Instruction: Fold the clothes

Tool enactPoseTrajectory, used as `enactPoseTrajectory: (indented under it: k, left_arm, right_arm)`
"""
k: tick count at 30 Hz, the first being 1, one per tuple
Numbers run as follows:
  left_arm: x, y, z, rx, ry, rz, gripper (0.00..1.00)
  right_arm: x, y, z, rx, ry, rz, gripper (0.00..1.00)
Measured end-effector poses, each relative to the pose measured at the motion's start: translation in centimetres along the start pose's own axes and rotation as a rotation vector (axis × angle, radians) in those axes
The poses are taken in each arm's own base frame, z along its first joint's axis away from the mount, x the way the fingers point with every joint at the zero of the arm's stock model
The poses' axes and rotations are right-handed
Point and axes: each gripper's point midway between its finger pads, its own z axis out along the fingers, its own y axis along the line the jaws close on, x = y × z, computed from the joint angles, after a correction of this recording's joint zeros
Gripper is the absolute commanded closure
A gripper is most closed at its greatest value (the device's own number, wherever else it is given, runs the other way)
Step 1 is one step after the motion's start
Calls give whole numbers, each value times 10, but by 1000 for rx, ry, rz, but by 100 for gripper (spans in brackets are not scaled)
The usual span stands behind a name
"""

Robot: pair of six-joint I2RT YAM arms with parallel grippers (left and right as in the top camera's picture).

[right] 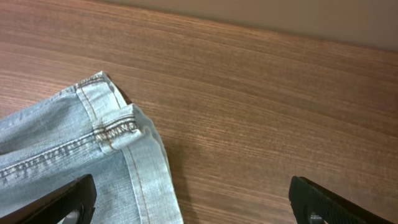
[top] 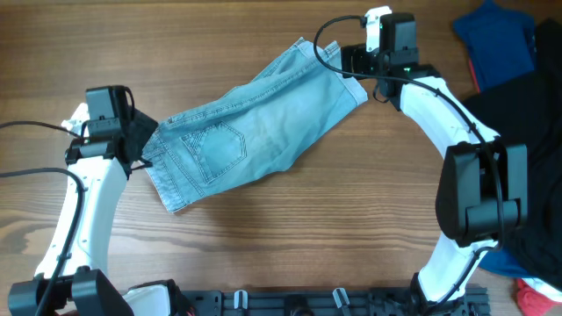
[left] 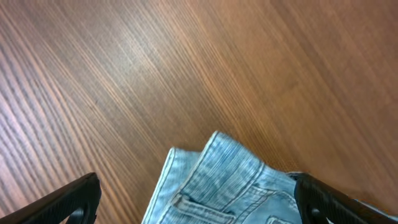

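Note:
The clothes (top: 255, 132), light blue faded denim shorts, lie flat and slanted across the middle of the table, back pocket up. My left gripper (top: 149, 145) stands open at their lower-left waistband end. In the left wrist view the waistband corner (left: 217, 177) with a belt loop lies between the two wide-spread fingers (left: 68, 202), untouched. My right gripper (top: 351, 63) is open at the upper-right leg hem. The right wrist view shows the hemmed corner (right: 124, 155) reaching between the jaws from the left, with bare wood on the right.
A dark royal-blue garment (top: 496, 35) and a large black garment (top: 527, 132) are piled at the right edge, with a red item (top: 536, 298) at the bottom right corner. A black rail (top: 334, 303) runs along the front edge.

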Motion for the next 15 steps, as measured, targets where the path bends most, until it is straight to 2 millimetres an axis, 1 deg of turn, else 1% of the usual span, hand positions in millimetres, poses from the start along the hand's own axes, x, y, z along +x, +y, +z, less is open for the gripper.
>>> enactPoseTrajectory:
  k: [3, 5, 6, 8, 10, 11, 13, 15]
  left_arm:
    - [2, 2, 0, -7, 7, 2, 0]
    - [14, 11, -1, -40, 60, 18, 0]
    - [25, 15, -2, -50, 112, 27, 0]
    - [47, 24, -6, -71, 219, 42, 0]
    - [61, 31, -10, -89, 290, 50, 0]
    - [64, 32, -10, -87, 302, 50, 0]
    - [68, 30, -7, -72, 311, 46, 0]
    - [72, 25, -2, -42, 321, 40, 0]
  right_arm:
    - [1, 0, 0, 0, 3, 0, 0]
    - [2, 0, 0, -1, 8, 0, 0]
    - [5, 0, 0, -1, 19, 0, 0]
    - [19, 1, -1, -5, 78, -1, 0]
    - [39, 2, -3, -10, 159, 0, 0]
    - [51, 3, -5, -13, 208, 2, 0]
    - [64, 4, -9, -16, 265, 5, 0]
    - [82, 5, -15, -20, 346, 6, 0]
